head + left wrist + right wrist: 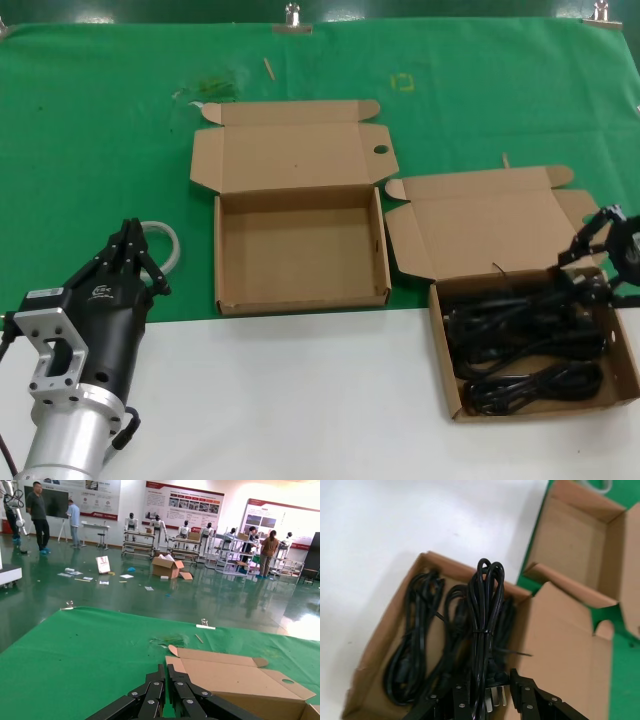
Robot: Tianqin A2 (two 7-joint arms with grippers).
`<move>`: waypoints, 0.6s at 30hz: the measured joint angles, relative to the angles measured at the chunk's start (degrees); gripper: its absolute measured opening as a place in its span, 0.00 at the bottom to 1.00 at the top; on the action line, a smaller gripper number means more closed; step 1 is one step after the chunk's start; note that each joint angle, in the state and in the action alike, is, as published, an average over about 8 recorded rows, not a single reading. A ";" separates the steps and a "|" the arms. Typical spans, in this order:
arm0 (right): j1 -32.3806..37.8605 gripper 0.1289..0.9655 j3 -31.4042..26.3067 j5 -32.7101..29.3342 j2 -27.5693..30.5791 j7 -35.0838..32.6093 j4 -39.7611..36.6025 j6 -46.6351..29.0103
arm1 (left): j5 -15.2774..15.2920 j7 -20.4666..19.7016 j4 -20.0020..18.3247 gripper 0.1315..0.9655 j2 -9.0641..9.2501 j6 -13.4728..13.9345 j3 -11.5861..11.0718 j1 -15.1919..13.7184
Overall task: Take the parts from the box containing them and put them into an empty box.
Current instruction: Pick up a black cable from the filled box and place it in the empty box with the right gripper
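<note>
My right claw (597,262) hangs over the far right corner of the box of cords (620,345), clamped on one black cord (484,630) near its plug end. My left claw (130,250), fingers pressed together, waits raised beside the empty box (300,300), near a white ring (172,243).

left gripper (168,677) closed, over green cloth (90,655), open empty box (235,680)
</note>
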 joint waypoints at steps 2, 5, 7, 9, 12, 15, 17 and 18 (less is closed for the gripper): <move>0.34 0.19 0.32 0.34 -0.27 0.17 0.17 0.21 | 0.00 0.00 0.00 0.03 0.00 0.00 0.00 0.00; 0.84 0.19 0.81 0.88 -0.97 0.05 0.22 0.94 | 0.00 0.00 0.00 0.03 0.00 0.00 0.00 0.00; 1.09 0.19 1.15 1.25 -1.61 -0.11 0.29 1.69 | 0.00 0.00 0.00 0.03 0.00 0.00 0.00 0.00; 1.25 0.19 1.45 1.59 -2.36 -0.31 0.44 2.59 | 0.00 0.00 0.00 0.03 0.00 0.00 0.00 0.00; 1.28 0.19 1.73 1.98 -3.64 -0.61 0.92 4.10 | 0.00 0.00 0.00 0.03 0.00 0.00 0.00 0.00; 1.17 0.19 1.70 2.15 -5.07 -0.76 1.57 5.53 | 0.00 0.00 0.00 0.03 0.00 0.00 0.00 0.00; 1.09 0.19 1.52 2.14 -6.13 -0.85 1.91 6.46 | 0.00 0.00 0.00 0.03 0.00 0.00 0.00 0.00; 1.06 0.19 1.39 2.10 -6.71 -0.88 2.04 6.90 | 0.00 0.00 0.00 0.03 0.00 0.00 0.00 0.00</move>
